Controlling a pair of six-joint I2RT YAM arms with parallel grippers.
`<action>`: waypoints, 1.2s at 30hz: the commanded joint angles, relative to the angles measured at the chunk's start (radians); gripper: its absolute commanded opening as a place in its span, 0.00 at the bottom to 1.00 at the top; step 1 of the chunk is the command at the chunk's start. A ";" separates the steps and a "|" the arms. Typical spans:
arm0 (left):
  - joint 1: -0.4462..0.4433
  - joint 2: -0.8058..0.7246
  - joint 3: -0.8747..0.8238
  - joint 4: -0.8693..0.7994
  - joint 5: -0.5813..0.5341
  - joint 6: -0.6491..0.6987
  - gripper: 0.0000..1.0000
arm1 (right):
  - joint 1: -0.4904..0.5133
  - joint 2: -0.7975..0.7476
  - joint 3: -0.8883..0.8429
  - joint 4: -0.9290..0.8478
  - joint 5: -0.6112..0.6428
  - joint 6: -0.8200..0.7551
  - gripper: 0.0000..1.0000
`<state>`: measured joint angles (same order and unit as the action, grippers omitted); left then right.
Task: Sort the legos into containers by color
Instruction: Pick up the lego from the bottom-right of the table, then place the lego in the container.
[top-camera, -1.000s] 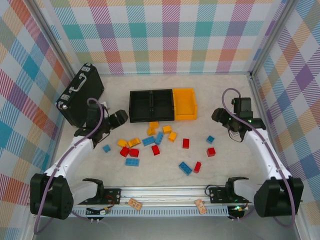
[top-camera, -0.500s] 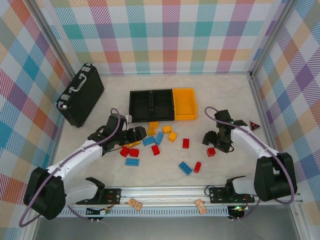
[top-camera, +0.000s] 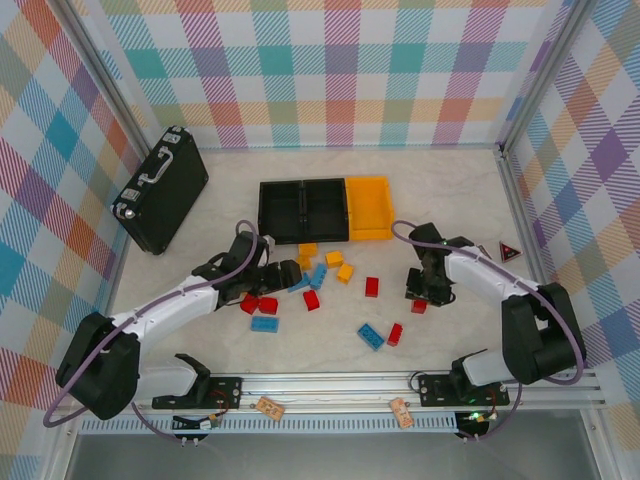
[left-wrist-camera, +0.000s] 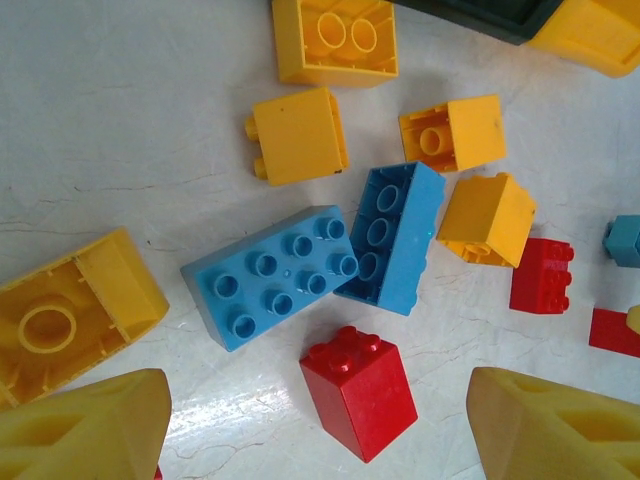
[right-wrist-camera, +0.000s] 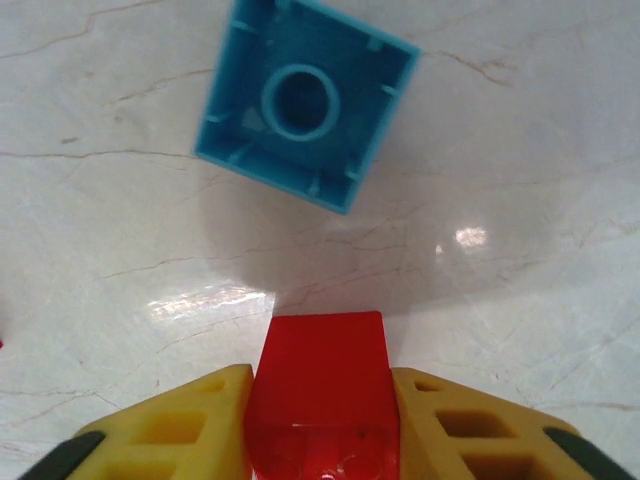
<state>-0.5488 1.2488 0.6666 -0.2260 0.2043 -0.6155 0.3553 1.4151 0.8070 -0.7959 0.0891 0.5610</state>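
Now my right gripper (right-wrist-camera: 320, 390) pinches a red brick (right-wrist-camera: 320, 350) on the table, right of centre, near a blue brick (right-wrist-camera: 305, 100). Next: lift, carry to a black bin (top-camera: 303, 212). My left gripper (left-wrist-camera: 315, 400) is spread over the pile.

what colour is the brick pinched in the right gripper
Red. The brick shows best in the right wrist view.

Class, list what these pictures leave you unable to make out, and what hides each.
Top view: insides of the black bins, too dark.
Right wrist view: red brick, lower end cut off by the bottom edge.
Left wrist view: yellow-orange bin, cropped by the top edge.
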 joint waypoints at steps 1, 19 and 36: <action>-0.018 0.008 0.026 0.022 -0.018 -0.018 0.77 | 0.017 0.021 0.026 -0.026 0.013 -0.007 0.29; -0.060 0.005 0.077 0.051 -0.035 -0.055 0.77 | 0.047 0.119 0.409 0.022 -0.023 -0.041 0.24; -0.081 -0.051 0.048 0.023 -0.104 -0.089 0.77 | 0.068 0.611 0.912 0.040 0.040 -0.039 0.26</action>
<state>-0.6193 1.2274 0.7284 -0.1886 0.1207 -0.6884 0.4141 1.9923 1.6653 -0.7361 0.0986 0.5312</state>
